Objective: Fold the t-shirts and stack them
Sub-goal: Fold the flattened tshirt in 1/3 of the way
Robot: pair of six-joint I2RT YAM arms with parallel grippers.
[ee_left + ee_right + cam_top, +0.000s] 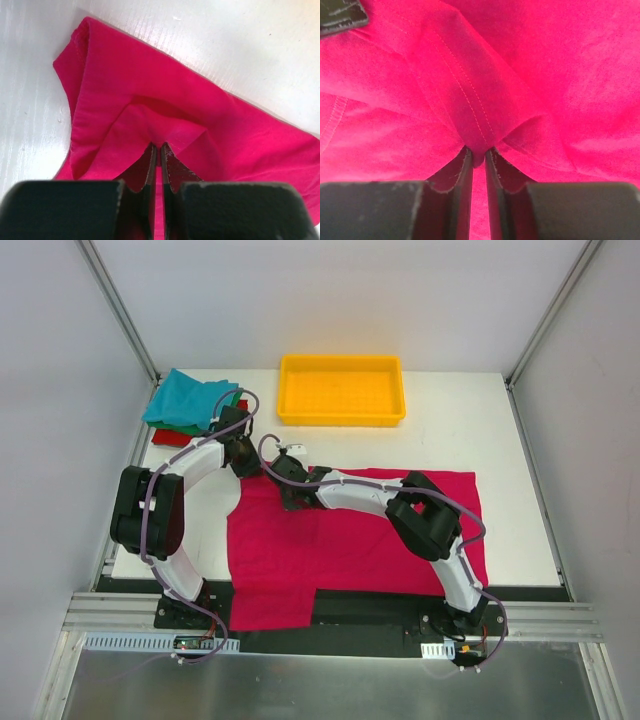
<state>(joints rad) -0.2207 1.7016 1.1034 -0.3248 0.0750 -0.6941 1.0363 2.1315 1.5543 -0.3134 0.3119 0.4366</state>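
From above, the magenta t-shirt (350, 540) lies spread across the near middle of the white counter (520, 440), and one flap of it drapes over the near edge on the left. At the far left corner sits the stack of folded t-shirts (187, 400), teal on top with green and red edges showing beneath. The yellow tray (342, 390) sits at the far edge, centre, well apart from the spread shirt. Both arms reach in to the shirt's far left corner. The left gripper (246, 466) is down at the cloth's far left edge. The right gripper (291, 490) is just beside it to the right, on the cloth.

On to the left wrist view: the left gripper (159, 148) has its fingers pressed together with a fold of the magenta t-shirt (200, 115) pinched between them. The cloth peaks up into a small tent right at the tips, and bare counter (225, 40) shows beyond the hem.

Now the right wrist view, and it's magenta everywhere. The right gripper (476, 153) has its fingers drawn in close, nipping a raised ridge of the t-shirt (570, 75). A double-stitched seam runs down that ridge straight into the tips.
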